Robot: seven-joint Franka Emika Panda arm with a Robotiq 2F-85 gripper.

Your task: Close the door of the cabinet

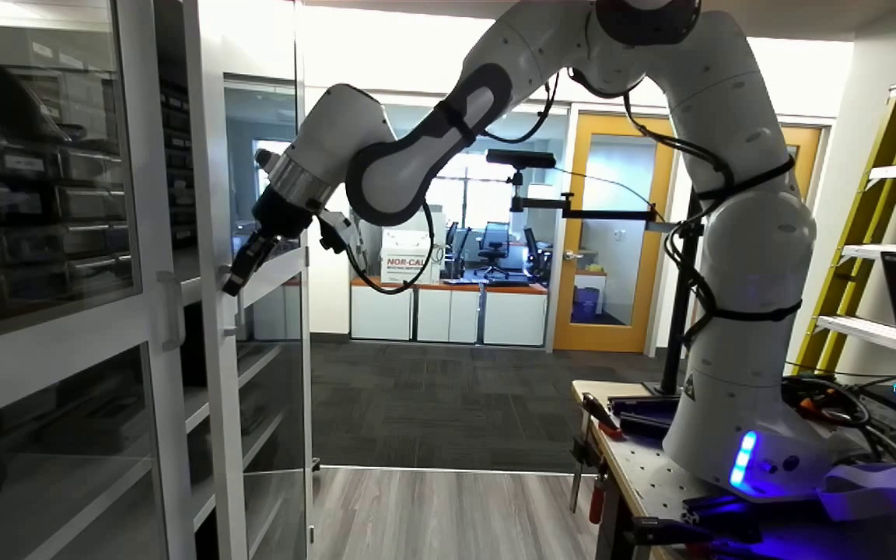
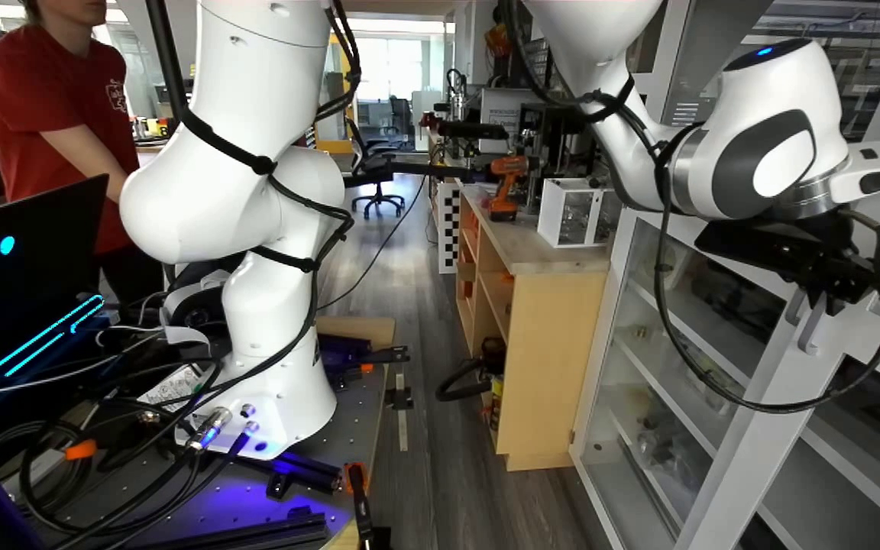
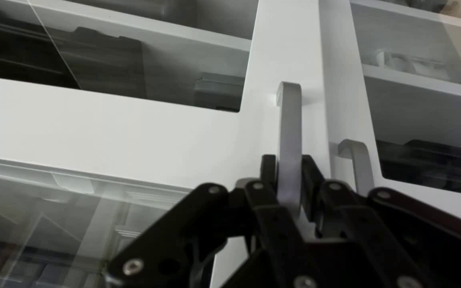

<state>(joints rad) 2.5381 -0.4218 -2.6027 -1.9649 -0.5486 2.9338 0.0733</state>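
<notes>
Cabinet door (image 1: 278, 271), tall and glazed, stands directly before my claw (image 3: 289, 168), ajar, I judge, since dark bins (image 1: 180, 167) show past its edge in an exterior view. It fronts the light-grey cabinet (image 1: 51, 354), whose shelves (image 3: 154, 26) run above and below my claw. I expect real weight but an easy swing, stiff in the frame (image 3: 286, 48), fragile in the glass (image 1: 273, 435), so no pressing there. Best hold is the handle (image 3: 290, 120), firm and maybe slippery; my claw is narrow around it, a finger (image 3: 269, 170) on either side, seemingly touching. Pushing onward, toward the shelves, should close it, minding the second handle (image 3: 360, 168) close beside my claw.

As for the room: wood-look floor (image 1: 448, 513) lies far below my claw, giving way to dark carpet (image 1: 432, 412) farther off; well behind my claw is the bench (image 1: 638, 467) that carries my base (image 1: 728, 404), its holed top cluttered; a wooden counter (image 2: 562, 260) stands well off to one side of my claw; a person (image 2: 58, 130) in red is behind my claw, past the base; and smallest, an orange drill (image 2: 509, 183) upright on that counter
</notes>
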